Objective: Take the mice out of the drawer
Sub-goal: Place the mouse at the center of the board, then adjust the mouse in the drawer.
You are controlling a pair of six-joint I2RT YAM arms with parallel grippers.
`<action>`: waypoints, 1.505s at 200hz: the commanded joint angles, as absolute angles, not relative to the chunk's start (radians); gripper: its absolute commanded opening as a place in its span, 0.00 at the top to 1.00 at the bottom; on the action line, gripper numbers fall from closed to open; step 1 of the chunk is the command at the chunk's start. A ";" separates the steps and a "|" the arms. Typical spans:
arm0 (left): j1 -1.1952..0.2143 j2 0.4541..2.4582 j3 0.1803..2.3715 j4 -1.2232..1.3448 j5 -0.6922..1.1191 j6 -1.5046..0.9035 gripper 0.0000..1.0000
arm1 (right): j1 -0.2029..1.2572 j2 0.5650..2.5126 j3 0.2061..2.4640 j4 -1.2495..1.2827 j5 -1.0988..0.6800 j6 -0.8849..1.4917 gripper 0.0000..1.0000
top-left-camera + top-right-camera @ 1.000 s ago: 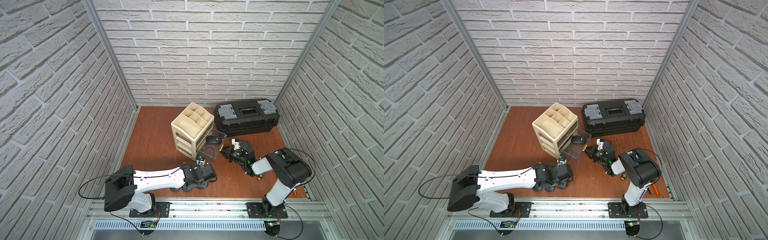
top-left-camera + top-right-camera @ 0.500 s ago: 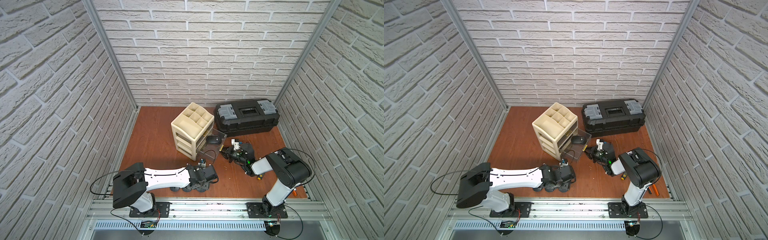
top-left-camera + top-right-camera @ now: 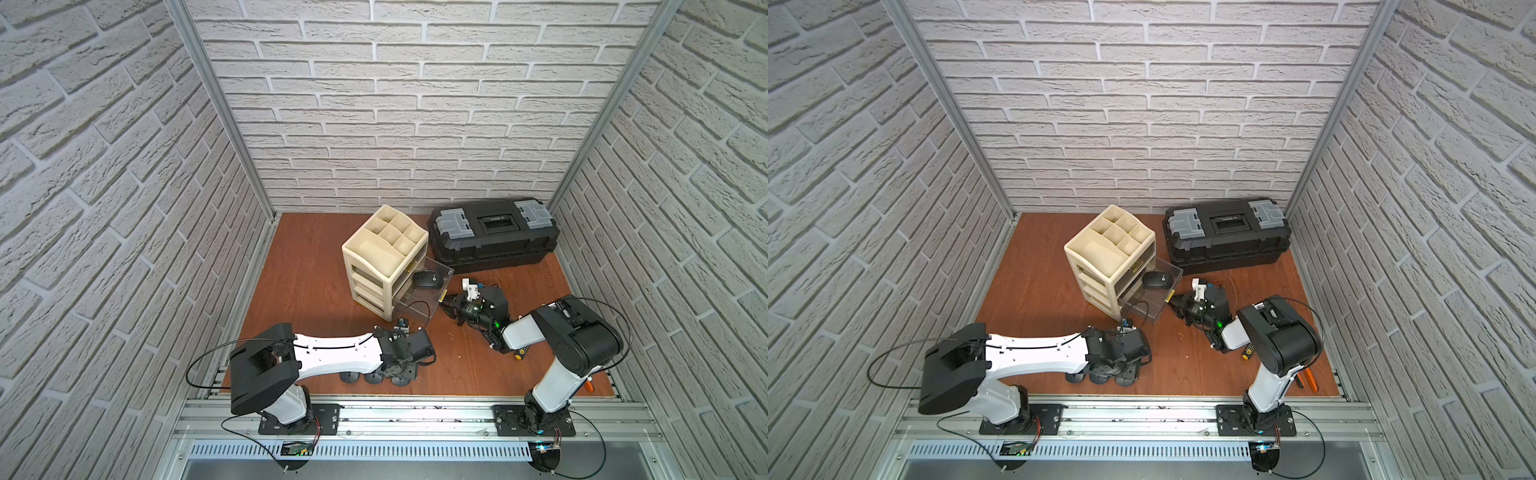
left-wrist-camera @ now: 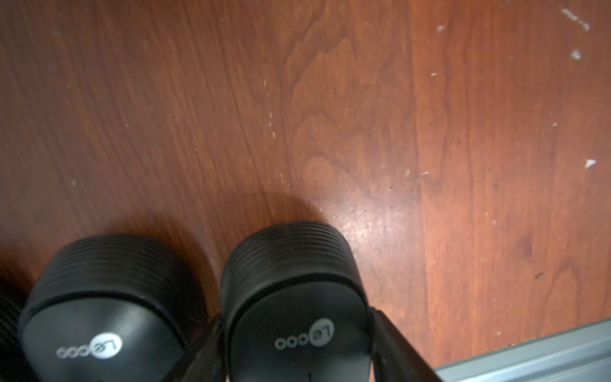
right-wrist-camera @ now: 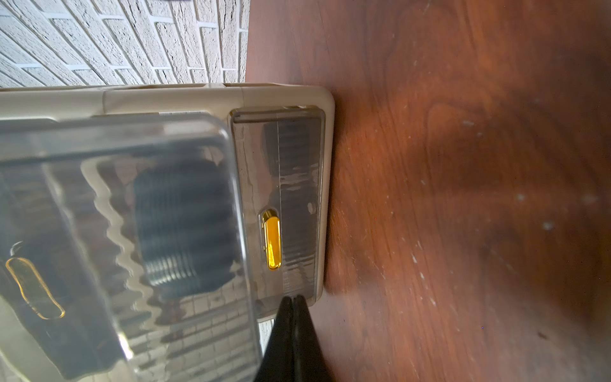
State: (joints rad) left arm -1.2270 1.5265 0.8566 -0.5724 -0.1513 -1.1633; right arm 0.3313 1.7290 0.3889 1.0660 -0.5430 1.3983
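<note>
One black mouse point(image 3: 428, 279) point(image 3: 1158, 279) lies in the pulled-out clear drawer point(image 3: 445, 272) of the cream organizer point(image 3: 384, 253). Through that drawer's wall it shows as a dark ribbed shape point(image 5: 185, 225). Three mice point(image 3: 374, 378) point(image 3: 1100, 379) sit in a row near the table's front edge. My left gripper point(image 3: 401, 372) point(image 4: 296, 317) points down on the end mouse point(image 4: 297, 314), a finger along each side; its neighbour point(image 4: 105, 314) is beside it. My right gripper point(image 3: 446, 301) point(image 5: 292, 299) is shut and empty, tips by the front of the pulled-out drawer.
A black toolbox point(image 3: 492, 232) stands at the back right. A yellow-capped tool point(image 3: 521, 353) lies under my right arm and an orange one point(image 3: 590, 385) near the right front corner. The aluminium rail point(image 4: 529, 357) runs along the front edge close to the mice.
My left arm has lowered its open gripper over the row of mice near the front edge. The right arm has not moved.
</note>
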 commanded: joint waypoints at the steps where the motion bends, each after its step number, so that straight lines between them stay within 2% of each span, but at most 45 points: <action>1: -1.214 1.530 0.855 -0.599 -0.147 -1.162 0.28 | 0.339 1.730 0.377 1.116 -0.537 1.385 0.97; 80: -1.213 1.506 0.936 -0.620 -0.163 -1.053 0.15 | 0.339 1.736 0.376 1.122 -0.536 1.386 0.97; 107: -1.212 1.477 1.000 -0.623 -0.137 -0.911 0.15 | 0.339 1.740 0.374 1.127 -0.537 1.386 0.97; 151: -1.227 1.496 1.201 -0.669 0.039 -0.576 0.21 | 0.341 1.754 0.377 1.145 -0.538 1.393 0.97; 213: -1.127 1.627 1.585 -0.791 0.101 -0.343 0.36 | 0.346 1.770 0.376 1.167 -0.533 1.400 0.97; 258: -1.023 1.765 1.768 -0.848 0.036 -0.233 0.56 | 0.348 1.772 0.381 1.170 -0.535 1.403 0.97; 301: -0.943 1.866 1.836 -0.852 -0.084 -0.178 0.77 | 0.350 1.773 0.383 1.172 -0.533 1.404 0.97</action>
